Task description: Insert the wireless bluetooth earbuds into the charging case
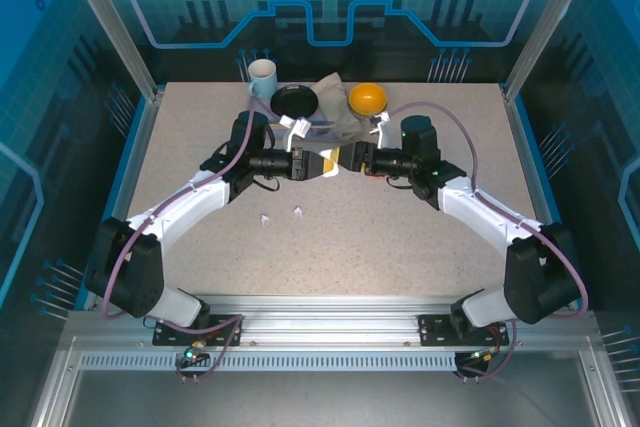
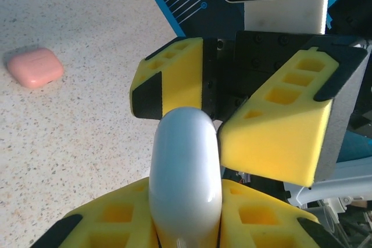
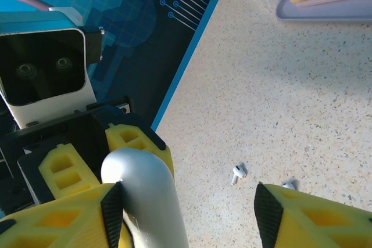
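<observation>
The speckled table [image 1: 420,237] takes up the middle of the top view. The left arm [image 1: 190,202] comes up from the bottom left. The right arm [image 1: 480,205] comes up from the bottom right. Their tips meet near the middle of the frame, a bit above center.

At the top edge of the table there are a cup [image 1: 262,77], a black bowl [image 1: 295,101] and a round orange thing [image 1: 367,99].

The left gripper [image 2: 186,213] is clenched on the white case [image 2: 186,166]. In the left wrist view the case sticks up from the bottom middle, between the two yellow fingers.

The right gripper [image 3: 189,198] is released. In the right wrist view the case sits at the lower left, touching one of its fingers [image 3: 58,219]. There is a wide gap to the other finger at the lower right. It is not gripping the case.

A pink case [image 2: 35,67] lies flat on the table at the upper left of the left wrist view, well apart from the grippers.

Two white earbuds [image 1: 298,211] lie on the table, just below the grippers in the top view. They are close to each other and not in any case. In the right wrist view one is part hidden by the lower right finger.
</observation>
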`<state>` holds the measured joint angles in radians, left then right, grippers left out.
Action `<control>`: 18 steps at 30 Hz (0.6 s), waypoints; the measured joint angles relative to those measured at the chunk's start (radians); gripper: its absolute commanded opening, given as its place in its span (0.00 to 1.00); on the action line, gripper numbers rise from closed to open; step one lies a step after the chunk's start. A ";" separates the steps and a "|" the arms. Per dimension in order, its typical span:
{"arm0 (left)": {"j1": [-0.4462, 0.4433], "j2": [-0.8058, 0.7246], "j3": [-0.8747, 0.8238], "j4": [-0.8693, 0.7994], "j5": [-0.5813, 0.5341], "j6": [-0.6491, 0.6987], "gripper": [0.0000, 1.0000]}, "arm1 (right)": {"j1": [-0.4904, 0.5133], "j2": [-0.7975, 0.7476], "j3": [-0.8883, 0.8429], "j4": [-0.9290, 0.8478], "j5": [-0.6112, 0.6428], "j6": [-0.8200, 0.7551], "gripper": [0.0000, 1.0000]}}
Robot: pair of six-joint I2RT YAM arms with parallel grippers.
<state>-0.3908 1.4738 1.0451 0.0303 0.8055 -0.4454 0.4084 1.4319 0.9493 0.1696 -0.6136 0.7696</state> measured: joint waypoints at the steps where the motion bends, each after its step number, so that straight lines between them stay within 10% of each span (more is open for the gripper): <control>1: 0.000 0.000 0.000 -0.005 -0.003 0.000 0.09 | -0.003 0.001 -0.008 0.009 -0.002 0.000 0.62; 18: 0.001 0.000 0.015 0.027 0.014 0.000 0.09 | -0.053 -0.016 -0.056 -0.034 0.029 0.019 0.62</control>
<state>-0.3901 1.4734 1.0599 0.0574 0.8192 -0.4454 0.3553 1.4162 0.8932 0.1352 -0.5850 0.7887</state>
